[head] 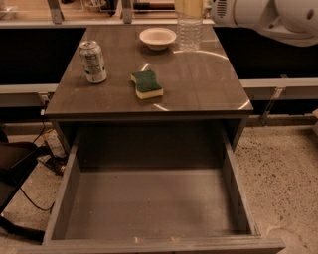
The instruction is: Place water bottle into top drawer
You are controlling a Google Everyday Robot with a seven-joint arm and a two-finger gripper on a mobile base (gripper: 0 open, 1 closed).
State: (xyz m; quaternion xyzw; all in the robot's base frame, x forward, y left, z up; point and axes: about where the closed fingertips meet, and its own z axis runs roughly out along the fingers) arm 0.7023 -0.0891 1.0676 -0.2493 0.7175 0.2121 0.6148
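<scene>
The water bottle [190, 33] is clear and ribbed. It is upright at the far edge of the tabletop, just right of the white bowl. My gripper [189, 7] is at the top edge of the camera view, its pale fingers [180, 7] closed around the bottle's upper part with the cap out of view. I cannot tell whether the bottle's base touches the table. The white arm [258, 15] comes in from the top right. The top drawer [149, 203] is pulled wide open below the table's front edge, with its grey bottom bare.
A silver-green soda can [93, 61] stands at the table's left. A green and yellow sponge [146, 84] lies near the middle. A white bowl [157, 38] sits at the back. Cables and a dark object [20, 163] lie on the speckled floor to the left.
</scene>
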